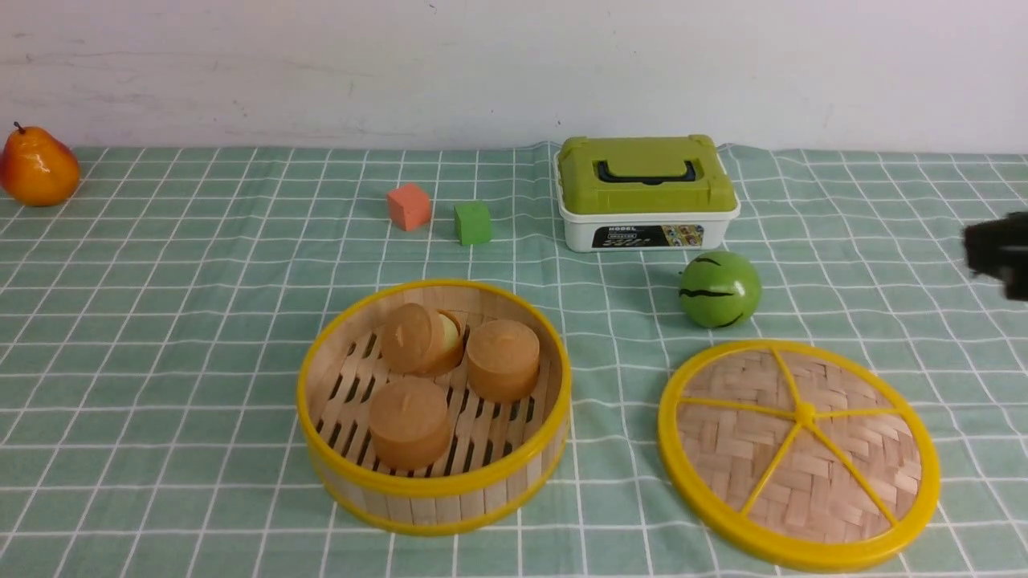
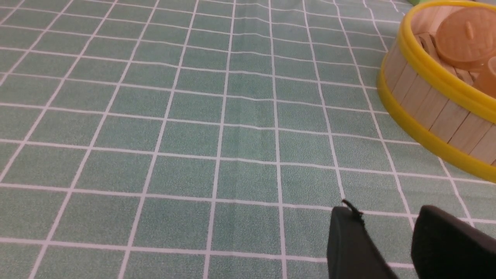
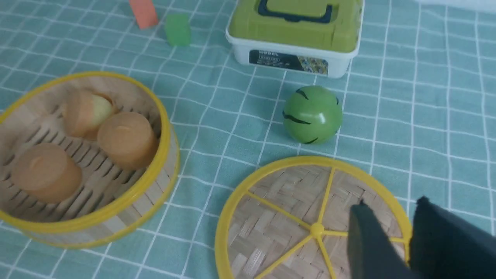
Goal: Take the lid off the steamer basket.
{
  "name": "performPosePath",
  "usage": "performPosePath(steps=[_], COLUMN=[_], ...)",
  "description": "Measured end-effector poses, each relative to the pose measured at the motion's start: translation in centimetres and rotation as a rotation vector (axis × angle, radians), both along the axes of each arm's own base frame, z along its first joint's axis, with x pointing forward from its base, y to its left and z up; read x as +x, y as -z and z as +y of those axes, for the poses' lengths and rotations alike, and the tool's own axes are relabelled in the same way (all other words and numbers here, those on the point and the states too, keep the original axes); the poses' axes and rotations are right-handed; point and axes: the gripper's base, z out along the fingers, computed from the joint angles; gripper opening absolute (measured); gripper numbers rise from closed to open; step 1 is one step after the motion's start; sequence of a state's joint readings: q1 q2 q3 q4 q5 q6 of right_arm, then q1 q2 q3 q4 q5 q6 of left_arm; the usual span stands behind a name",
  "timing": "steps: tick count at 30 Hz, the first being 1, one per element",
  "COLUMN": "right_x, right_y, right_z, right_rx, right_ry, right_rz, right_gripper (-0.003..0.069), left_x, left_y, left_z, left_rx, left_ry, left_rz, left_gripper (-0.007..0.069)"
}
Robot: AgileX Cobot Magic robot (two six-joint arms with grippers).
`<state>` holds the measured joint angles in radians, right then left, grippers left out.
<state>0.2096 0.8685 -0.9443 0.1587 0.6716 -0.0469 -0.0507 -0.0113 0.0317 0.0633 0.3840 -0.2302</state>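
The steamer basket (image 1: 434,490) stands uncovered at the front centre of the checked cloth, with three tan buns (image 1: 409,421) inside. The lid (image 1: 723,441) lies flat on the cloth to the basket's right, apart from it. My right gripper (image 1: 1000,253) is at the right edge, raised above the table, open and empty. In the right wrist view it (image 3: 391,205) hovers over the lid's (image 3: 279,228) outer rim, with the basket (image 3: 128,217) beyond. My left gripper (image 2: 387,213) is open and empty over bare cloth beside the basket (image 2: 426,104). It is out of the front view.
A white box with an olive-green top (image 1: 646,193) stands at the back. A green striped ball (image 1: 720,289) sits just behind the lid. An orange cube (image 1: 408,206) and a green cube (image 1: 472,222) lie behind the basket. A pear (image 1: 38,168) is far left.
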Motion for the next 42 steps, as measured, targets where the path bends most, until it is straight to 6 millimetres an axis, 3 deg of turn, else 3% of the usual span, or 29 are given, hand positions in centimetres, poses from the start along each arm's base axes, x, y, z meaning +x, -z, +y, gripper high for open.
performPosePath(steps=[2, 4, 9, 12, 35, 37, 42], right_x=[-1.3, -4.2, -6.5, -6.8, -7.0, -6.9, -7.6], right_y=[-0.1, 0.3, 1.7, 2.5, 2.9, 3.2, 7.2], right_z=[-0.3, -0.8, -1.2, -1.3, -1.3, -1.6, -3.4], right_rx=[0.003, 0.005, -0.005, -0.016, -0.032, -0.06, -0.126], right_ry=[-0.002, -0.009, -0.02, -0.026, -0.029, -0.015, 0.128], right_rz=[-0.016, -0.038, -0.004, 0.039, 0.077, 0.056, -0.247], right_gripper=[0.0053, -0.0009, -0.0021, -0.0021, -0.0007, -0.0006, 0.0001], left_x=[0.0, 0.0, 0.0, 0.0, 0.0, 0.0, 0.0], left_y=[0.0, 0.0, 0.0, 0.0, 0.0, 0.0, 0.0], left_z=[0.0, 0.0, 0.0, 0.0, 0.0, 0.0, 0.0], left_rx=[0.0, 0.0, 0.0, 0.0, 0.0, 0.0, 0.0], left_ry=[0.0, 0.0, 0.0, 0.0, 0.0, 0.0, 0.0], left_rz=[0.0, 0.0, 0.0, 0.0, 0.0, 0.0, 0.0], left_gripper=[0.0239, 0.0239, 0.0239, 0.0239, 0.0239, 0.0239, 0.0239])
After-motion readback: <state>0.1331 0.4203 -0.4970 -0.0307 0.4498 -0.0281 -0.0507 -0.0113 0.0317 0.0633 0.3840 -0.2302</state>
